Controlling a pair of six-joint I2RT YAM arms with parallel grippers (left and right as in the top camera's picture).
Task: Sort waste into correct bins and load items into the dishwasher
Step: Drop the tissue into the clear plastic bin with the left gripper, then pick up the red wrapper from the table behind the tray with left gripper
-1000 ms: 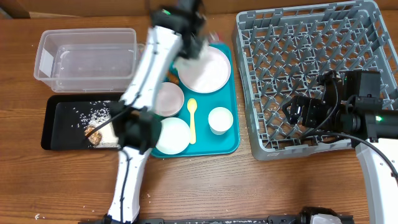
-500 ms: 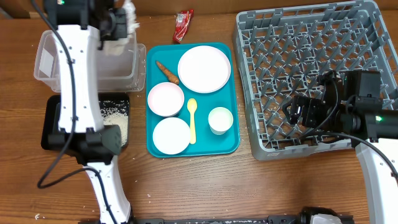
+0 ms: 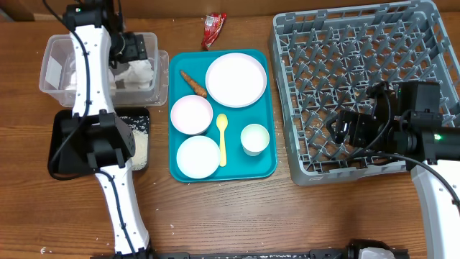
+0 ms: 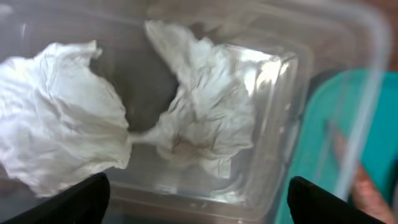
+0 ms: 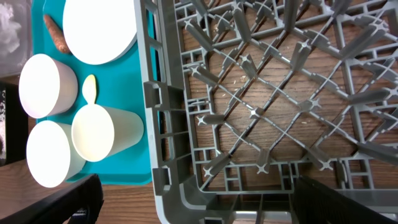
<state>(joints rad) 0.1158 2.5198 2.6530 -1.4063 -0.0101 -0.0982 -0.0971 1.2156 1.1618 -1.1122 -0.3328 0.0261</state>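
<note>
Evidently waste-sorting; left gripper point(image 4: 199, 205), jaws spread and empty, hovers over the tub point(image 3: 54, 68) holding napkins point(image 4: 186, 118); next, probably reach for the wrapper point(image 3: 213, 29) right of the tub; right gripper point(image 5: 199, 202) empty, spread too.

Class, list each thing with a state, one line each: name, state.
left gripper: open, above clear tub
right gripper: open, above dish rack
clear tub: holds crumpled napkins
black tray: holds rice
dish rack: no dishes loaded
plate: on teal tray
two bowls: upright, empty
cup: upright, empty
spoon: on teal tray
carrot stick: on teal tray
red wrapper: on table
</note>
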